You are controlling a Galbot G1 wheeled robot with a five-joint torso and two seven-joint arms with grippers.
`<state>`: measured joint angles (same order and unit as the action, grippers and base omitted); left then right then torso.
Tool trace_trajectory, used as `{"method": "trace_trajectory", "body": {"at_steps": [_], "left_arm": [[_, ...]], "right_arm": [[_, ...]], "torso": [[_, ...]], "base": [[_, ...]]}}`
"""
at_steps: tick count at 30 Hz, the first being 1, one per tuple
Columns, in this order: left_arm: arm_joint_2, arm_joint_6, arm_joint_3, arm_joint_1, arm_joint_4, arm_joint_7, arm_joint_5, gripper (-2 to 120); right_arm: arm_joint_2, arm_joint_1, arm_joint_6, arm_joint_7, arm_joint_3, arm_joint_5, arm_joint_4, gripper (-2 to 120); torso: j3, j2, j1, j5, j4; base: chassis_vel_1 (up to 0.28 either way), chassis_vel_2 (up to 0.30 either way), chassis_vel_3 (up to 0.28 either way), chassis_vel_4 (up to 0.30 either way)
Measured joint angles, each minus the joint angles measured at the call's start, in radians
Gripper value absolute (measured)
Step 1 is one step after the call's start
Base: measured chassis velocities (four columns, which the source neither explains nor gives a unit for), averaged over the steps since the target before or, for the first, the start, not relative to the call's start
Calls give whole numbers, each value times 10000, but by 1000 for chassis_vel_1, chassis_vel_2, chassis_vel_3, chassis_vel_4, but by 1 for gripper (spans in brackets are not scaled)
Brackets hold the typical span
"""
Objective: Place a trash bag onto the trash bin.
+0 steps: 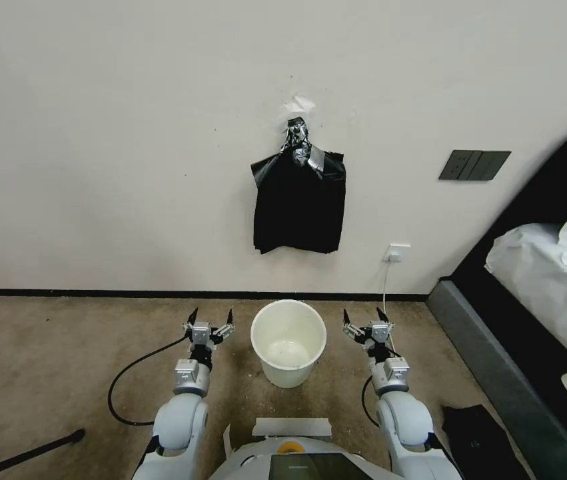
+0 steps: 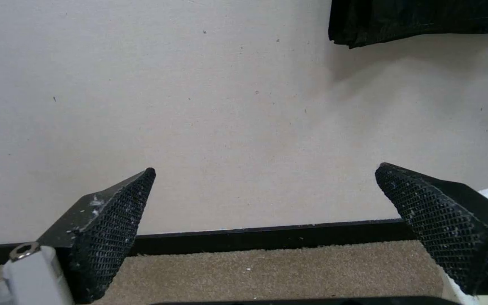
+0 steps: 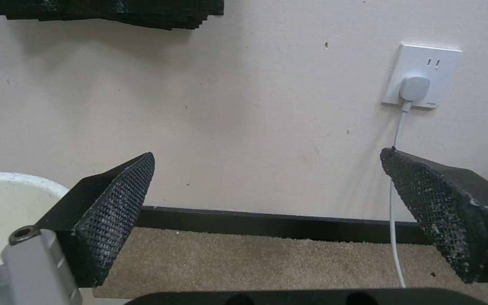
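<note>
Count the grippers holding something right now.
0. The left gripper hangs open left of the trash bin; the right gripper hangs open on its right. Both are empty.

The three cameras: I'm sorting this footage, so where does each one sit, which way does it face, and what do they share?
Head view: high on the robot, looking down at the trash bin, with left gripper and right gripper open beside it.
Left wrist view: low, facing the wall between its fingers.
Right wrist view: low, facing the wall and socket.
Shared: the taped bundle of bags and the bin's rim.
</note>
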<state>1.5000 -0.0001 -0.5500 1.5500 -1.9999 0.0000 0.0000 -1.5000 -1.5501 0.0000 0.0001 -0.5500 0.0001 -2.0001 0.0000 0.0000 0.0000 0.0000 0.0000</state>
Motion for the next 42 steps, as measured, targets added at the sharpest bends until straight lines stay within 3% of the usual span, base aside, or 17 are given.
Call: {"method": "trace_trajectory", "body": {"at_steps": [28, 29, 32, 36, 38, 39, 42], "left_arm": [[-3, -10, -26, 3, 3, 11, -52, 100], [-100, -437, -437, 88, 87, 305, -780, 100], [-190, -809, -809, 179, 171, 558, -1427, 100], [-352, -1512, -1477, 334, 317, 1028, -2609, 100], [-470, -2019, -1957, 435, 418, 1369, -3450, 100], [-470, -2019, -1957, 435, 418, 1369, -3450, 100], [-529, -2271, -2203, 490, 467, 1538, -3891, 100]], "right_arm": [[102, -6, -11, 42, 116, 11, -150, 100], [762, -153, -91, 322, 904, 17, -1085, 100], [873, -210, -166, 271, 1189, 198, -1106, 100], [976, -48, -34, 113, 1551, 755, -1038, 100], [1268, 340, 291, -208, 1971, 1819, -878, 100], [1268, 340, 291, -208, 1971, 1819, -878, 100], [1908, 1448, 639, -513, 2746, 3677, -462, 100]], "torso": [[0, 0, 0, 1, 1], [-1, 1, -1, -12, 5], [0, 1, 1, 6, 1], [0, 1, 0, 0, -1], [0, 1, 0, -3, -2], [0, 1, 0, -3, -2], [0, 1, 0, -2, 3]], "base": [[0, 0, 0, 0], [0, 0, 0, 0], [0, 0, 0, 0], [0, 0, 0, 0], [0, 0, 0, 0], [0, 0, 0, 0], [0, 0, 0, 0]]}}
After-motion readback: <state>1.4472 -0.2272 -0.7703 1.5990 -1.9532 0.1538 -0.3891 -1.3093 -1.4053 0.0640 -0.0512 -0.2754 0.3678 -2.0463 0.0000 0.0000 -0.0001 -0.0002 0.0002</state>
